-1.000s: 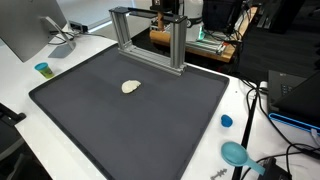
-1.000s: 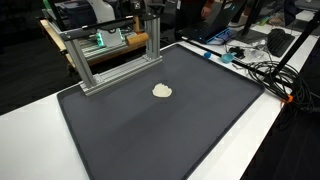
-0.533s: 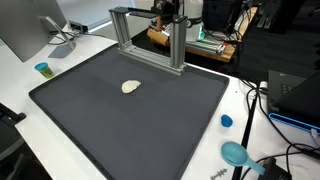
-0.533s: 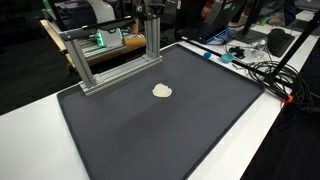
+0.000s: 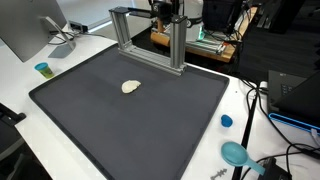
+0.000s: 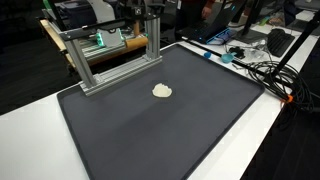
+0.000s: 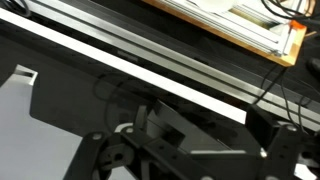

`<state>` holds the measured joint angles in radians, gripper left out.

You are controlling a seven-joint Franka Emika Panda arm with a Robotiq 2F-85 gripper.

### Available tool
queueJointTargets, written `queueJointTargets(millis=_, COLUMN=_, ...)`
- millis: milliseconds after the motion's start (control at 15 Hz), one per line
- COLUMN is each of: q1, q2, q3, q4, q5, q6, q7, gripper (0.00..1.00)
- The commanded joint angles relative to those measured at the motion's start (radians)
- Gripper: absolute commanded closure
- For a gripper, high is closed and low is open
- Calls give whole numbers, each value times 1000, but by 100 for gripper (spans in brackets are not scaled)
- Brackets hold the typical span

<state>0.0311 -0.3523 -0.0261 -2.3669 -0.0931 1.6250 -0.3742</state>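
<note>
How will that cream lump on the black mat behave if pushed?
The cream lump looks low and flattish, so it will probably slide rather than roll. Small, so likely light. Lying flush on the mat, it may be hard to pinch.

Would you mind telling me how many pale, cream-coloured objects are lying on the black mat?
1. The cream-coloured object lies on the black mat, a little in front of the aluminium frame; both exterior views show only this one.

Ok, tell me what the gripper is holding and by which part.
Nothing. The gripper is open, up by the frame, well apart from the pale lump on the mat.
</note>
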Motion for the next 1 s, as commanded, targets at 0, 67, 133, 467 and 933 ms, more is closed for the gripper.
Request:
queueJointTargets(millis=0, q1=4, q2=-5, q3=18, q4=10, q5=-108, q6=-24, q7=22, gripper=0)
queueJointTargets(millis=67, q1=4, q2=-12, q3=4, q4=11, q5=-90, q6=-19, q7=7, gripper=0)
queueJointTargets(millis=133, q1=2, q2=-15, q3=0, q4=13, q5=-90, q6=-23, q7=6, gripper=0)
queueJointTargets(millis=467, q1=-30, q2=-74, q3=-37, q4=13, q5=-100, q6=-3, q7=21, gripper=0)
queueJointTargets(millis=933, q1=-67, q2=-244, q3=-199, q4=-41, q5=-63, q6=228, q7=-150, gripper=0)
